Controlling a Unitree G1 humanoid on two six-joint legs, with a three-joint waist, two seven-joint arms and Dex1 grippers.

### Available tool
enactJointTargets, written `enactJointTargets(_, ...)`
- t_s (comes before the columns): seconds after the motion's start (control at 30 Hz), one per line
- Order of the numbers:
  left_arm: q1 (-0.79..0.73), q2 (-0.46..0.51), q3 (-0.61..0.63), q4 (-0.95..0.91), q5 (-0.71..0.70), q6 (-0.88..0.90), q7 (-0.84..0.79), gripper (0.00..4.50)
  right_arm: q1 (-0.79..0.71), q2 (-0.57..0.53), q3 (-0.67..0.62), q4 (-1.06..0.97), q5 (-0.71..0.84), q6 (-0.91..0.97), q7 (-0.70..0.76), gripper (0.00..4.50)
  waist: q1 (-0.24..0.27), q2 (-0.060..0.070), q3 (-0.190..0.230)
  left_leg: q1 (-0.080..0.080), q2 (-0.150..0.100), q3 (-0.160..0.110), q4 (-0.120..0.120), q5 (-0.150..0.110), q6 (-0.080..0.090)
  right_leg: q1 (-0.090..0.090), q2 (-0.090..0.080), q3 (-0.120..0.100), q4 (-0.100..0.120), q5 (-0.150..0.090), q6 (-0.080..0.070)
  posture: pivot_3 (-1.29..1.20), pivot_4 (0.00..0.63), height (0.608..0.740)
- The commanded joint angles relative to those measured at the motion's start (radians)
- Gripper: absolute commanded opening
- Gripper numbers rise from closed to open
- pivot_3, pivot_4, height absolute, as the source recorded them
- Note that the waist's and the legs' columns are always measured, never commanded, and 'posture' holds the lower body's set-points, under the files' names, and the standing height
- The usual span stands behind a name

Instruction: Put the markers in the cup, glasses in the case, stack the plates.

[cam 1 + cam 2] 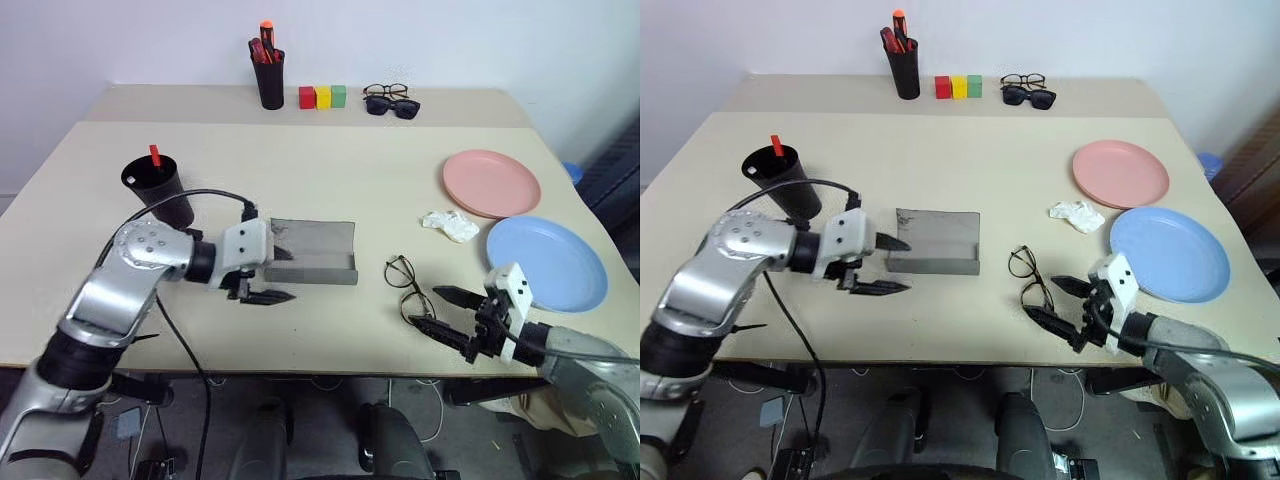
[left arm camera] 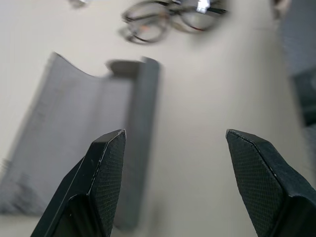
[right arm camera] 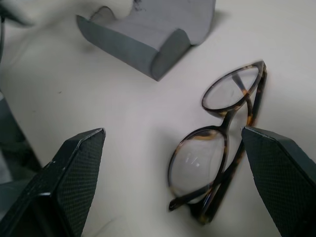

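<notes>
The left gripper [image 1: 268,295], jaws apart and empty, hides the near left corner of the open case [image 1: 318,252]. The right gripper [image 1: 447,316], wide open, hovers just beside the glasses [image 1: 408,287], near the table [image 1: 330,345] edge.

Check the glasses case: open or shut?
Open. The grey case lies with its flap spread flat on the table, hollow empty; the glasses lie folded beside it, outside.

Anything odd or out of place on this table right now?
A crumpled white scrap lies between the pink plate and the blue plate, belonging to neither. Otherwise tidy: the grey case lies open, the folded glasses rest flat beside it.
</notes>
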Motion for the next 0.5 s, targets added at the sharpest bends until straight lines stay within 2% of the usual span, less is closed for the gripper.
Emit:
enactJointTargets(0.03, 0.046, 0.034, 0.073, -0.117, -0.131, 0.114, 0.003, 3.28, -0.083, -0.032, 0.018, 0.058, 0.02, 0.047, 0.045, 4.5, 0.001, 0.0, 0.0, 0.0, 0.0, 0.0, 0.0, 0.0, 0.0, 0.0, 0.0, 0.0, 0.0, 0.0, 0.0, 0.0, 0.15, 0.74)
enactJointTargets(0.33, 0.176, 0.05, 0.105, -0.255, -0.195, 0.182, 0.14, 3.28, -0.3, -0.067, 0.104, 0.161, 0.04, 0.201, 0.121, 4.5, -0.003, 0.0, 0.0, 0.0, 0.0, 0.0, 0.0, 0.0, 0.0, 0.0, 0.0, 0.0, 0.0, 0.0, 0.001, 0.0, 0.15, 0.74)
enactJointTargets(0.5, 0.198, 0.057, 0.116, -0.287, -0.233, 0.21, 0.186, 3.28, -0.351, -0.08, 0.141, 0.2, 0.019, 0.231, 0.153, 4.5, 0.0, 0.0, 0.0, -0.001, 0.0, 0.0, 0.0, 0.0, 0.0, -0.001, 0.0, 0.0, 0.0, 0.0, 0.001, 0.0, 0.15, 0.74)
